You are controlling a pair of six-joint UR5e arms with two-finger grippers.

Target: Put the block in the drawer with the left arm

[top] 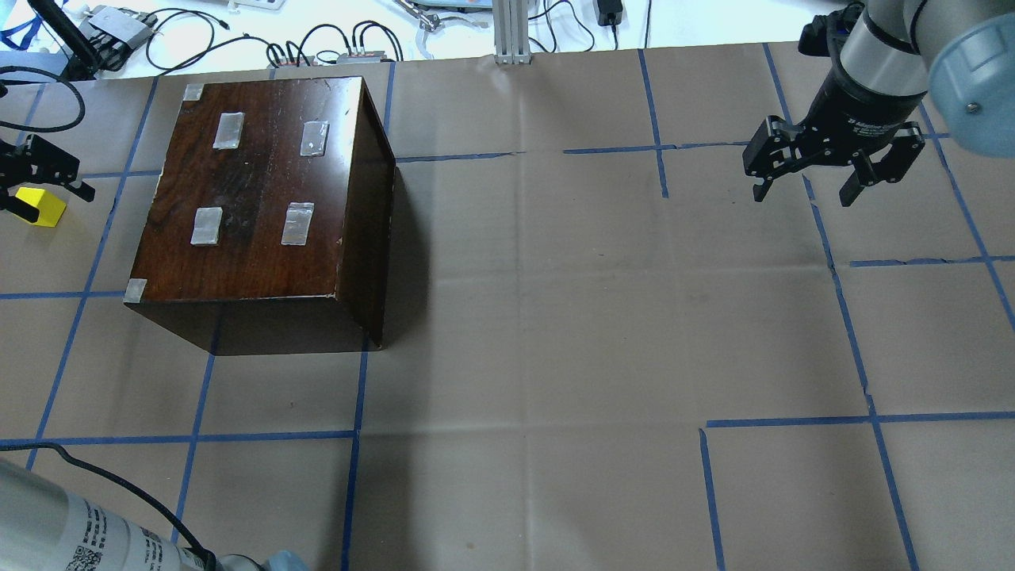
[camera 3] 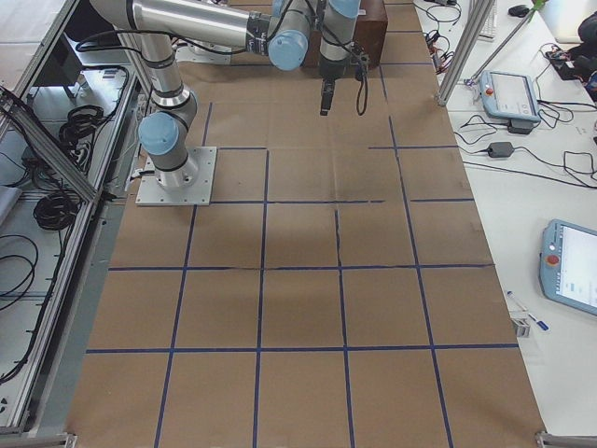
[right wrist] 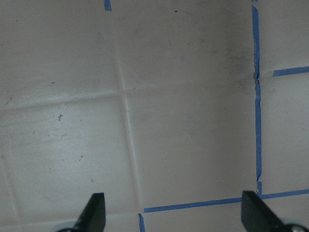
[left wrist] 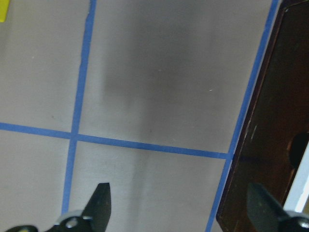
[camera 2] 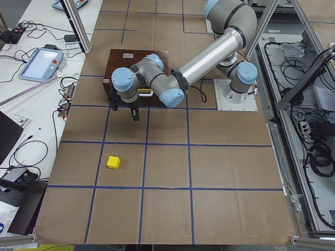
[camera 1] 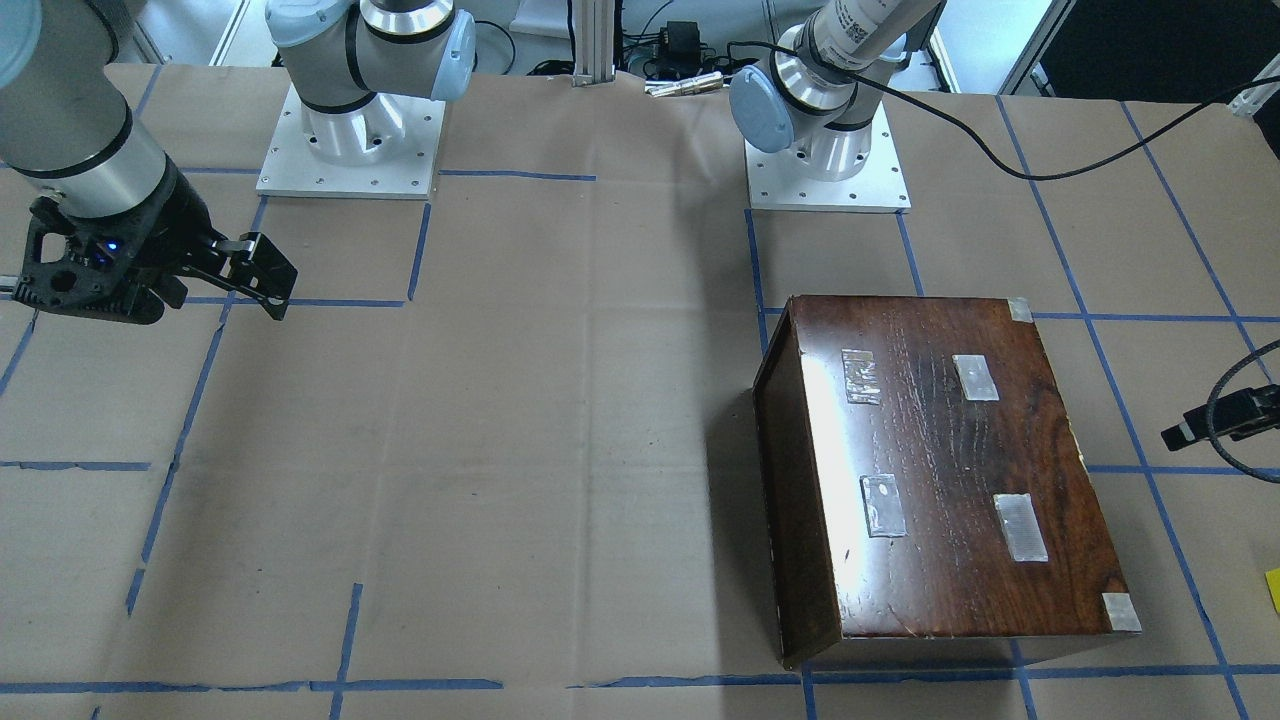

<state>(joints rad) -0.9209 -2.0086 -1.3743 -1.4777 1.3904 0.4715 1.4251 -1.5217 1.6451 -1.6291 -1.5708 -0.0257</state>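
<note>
The yellow block (top: pixel 41 206) lies on the paper-covered table at the far left, beside the dark-brown box (top: pixel 262 190). It also shows in the exterior left view (camera 2: pixel 113 162) and as a corner in the left wrist view (left wrist: pixel 4 9). My left gripper (top: pixel 36 178) is open and empty, hovering between the block and the box's drawer side. In the left wrist view (left wrist: pixel 181 208) its jaws stand wide apart. The drawer (left wrist: pixel 302 186) shows as a dark-brown front with a pale handle. My right gripper (top: pixel 807 189) is open and empty at the far right.
The box's top (camera 1: pixel 940 470) carries several tape patches. Blue tape lines (top: pixel 357 436) grid the brown paper. Cables and devices (top: pixel 333 47) lie beyond the table's far edge. The arm bases (camera 1: pixel 350 130) stand at the robot's side.
</note>
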